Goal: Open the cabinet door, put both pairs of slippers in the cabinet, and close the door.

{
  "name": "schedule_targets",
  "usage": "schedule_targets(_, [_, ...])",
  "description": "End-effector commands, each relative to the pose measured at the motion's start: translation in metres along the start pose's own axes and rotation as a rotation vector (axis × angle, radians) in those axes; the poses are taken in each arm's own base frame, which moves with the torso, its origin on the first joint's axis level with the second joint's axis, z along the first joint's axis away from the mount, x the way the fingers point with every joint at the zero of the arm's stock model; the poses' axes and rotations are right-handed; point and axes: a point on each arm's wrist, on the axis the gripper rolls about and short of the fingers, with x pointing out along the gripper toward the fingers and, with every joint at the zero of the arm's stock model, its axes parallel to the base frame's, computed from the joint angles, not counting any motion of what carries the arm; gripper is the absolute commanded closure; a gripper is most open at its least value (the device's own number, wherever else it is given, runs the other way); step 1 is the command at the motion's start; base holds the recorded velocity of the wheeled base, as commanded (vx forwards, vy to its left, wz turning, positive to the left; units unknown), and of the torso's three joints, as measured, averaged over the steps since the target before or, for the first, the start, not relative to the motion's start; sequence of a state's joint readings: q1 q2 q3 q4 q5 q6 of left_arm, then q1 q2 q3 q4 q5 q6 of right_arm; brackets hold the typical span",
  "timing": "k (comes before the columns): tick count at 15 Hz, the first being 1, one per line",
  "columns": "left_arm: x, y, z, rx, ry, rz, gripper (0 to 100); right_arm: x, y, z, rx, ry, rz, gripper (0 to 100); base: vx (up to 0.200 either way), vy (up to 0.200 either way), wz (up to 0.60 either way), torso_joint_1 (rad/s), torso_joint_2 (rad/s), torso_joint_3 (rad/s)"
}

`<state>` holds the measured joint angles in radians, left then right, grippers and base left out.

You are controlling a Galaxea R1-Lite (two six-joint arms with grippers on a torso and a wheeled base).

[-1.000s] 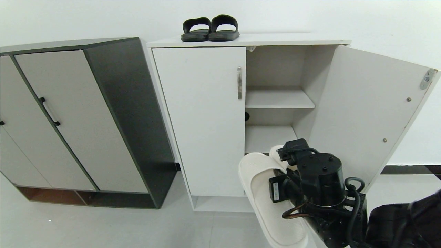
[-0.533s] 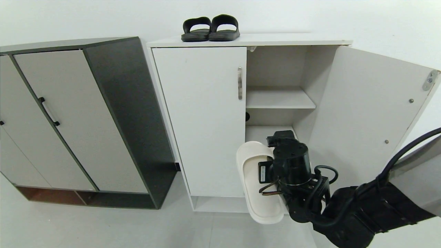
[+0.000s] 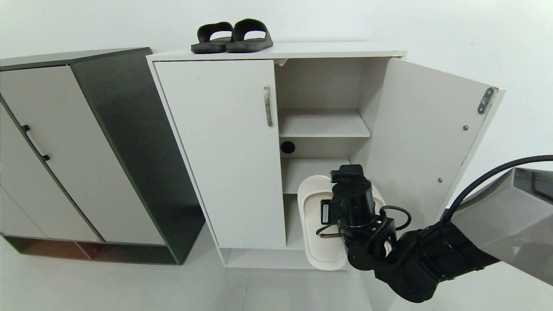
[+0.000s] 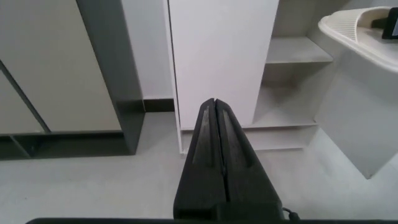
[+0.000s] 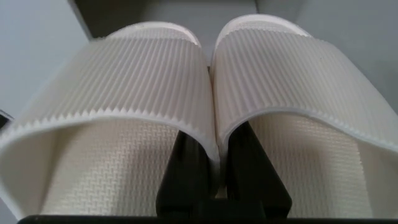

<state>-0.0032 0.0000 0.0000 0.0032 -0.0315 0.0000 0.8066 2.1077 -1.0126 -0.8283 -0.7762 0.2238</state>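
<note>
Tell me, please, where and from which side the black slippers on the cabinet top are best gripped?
Probably at the adjoining inner strap edges of the black slippers, pinched together, coming from the front. They lie side by side, touching, on the cabinet top, with the strap openings facing the robot, so one end effector finger could slide under each strap.

White cabinet (image 3: 142,151), white wall (image 3: 432,26)

On the cabinet (image 3: 220,151), one pair (image 3: 232,38); before its open right half, the other pair (image 3: 309,224); leftward, a second cabinet (image 3: 86,151).
</note>
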Motion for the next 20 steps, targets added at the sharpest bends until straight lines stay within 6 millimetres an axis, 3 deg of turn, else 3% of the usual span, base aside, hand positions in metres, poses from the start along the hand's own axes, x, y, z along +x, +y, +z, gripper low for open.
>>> schedule_targets(1, [0.0,0.0,0.0,-0.002,0.003,0.001,100,0.008,0.003,-0.006,-0.002,0.001,-0.03,100,0.0,0.0,0.0,0.0,0.0,0.0])
schedule_targets(6, [0.0,0.0,0.0,-0.003,0.003,0.001,100,0.024,-0.003,-0.019,-0.02,0.023,-0.071,100,0.0,0.0,0.0,0.0,0.0,0.0])
schedule_targets(20, [0.0,0.0,0.0,-0.005,0.003,0.001,100,0.038,-0.016,-0.022,-0.026,0.03,-0.133,100,0.0,0.0,0.0,0.0,0.0,0.0])
